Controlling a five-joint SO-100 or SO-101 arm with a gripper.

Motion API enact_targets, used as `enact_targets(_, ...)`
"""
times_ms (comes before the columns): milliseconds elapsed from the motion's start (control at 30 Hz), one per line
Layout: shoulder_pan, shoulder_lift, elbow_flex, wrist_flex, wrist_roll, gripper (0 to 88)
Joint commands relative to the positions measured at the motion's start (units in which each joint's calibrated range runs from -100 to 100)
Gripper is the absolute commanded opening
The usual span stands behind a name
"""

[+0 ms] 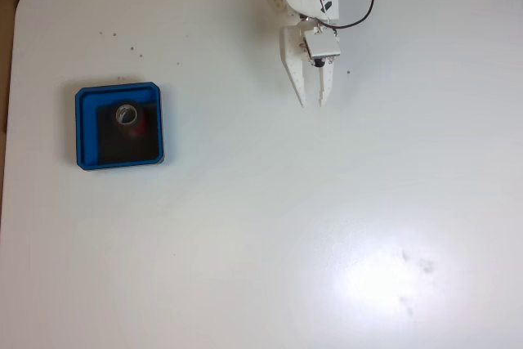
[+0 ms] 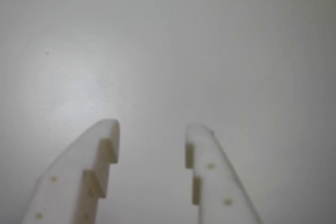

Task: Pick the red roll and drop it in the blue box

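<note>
Red roll (image 1: pixel 127 115) sits inside blue box (image 1: pixel 119 125) — upright.

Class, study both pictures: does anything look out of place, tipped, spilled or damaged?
Nothing stands out. The red roll sits upright inside the blue box, and the gripper hangs only slightly open and empty over the bare white table. A few dark specks mark the tabletop.

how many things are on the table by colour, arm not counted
blue: 1, the blue box
red: 1, the red roll, standing inside the box on its black floor
total: 2
The white gripper is only slightly open over bare table, holding nothing.
</note>
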Motion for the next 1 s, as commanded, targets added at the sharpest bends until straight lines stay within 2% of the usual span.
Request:
enact_targets(0,-0.10,-0.27,0.90,-0.67,-0.20,5.5)
enact_targets(967,-0.10,-0.27,0.90,-0.67,0.15,5.5)
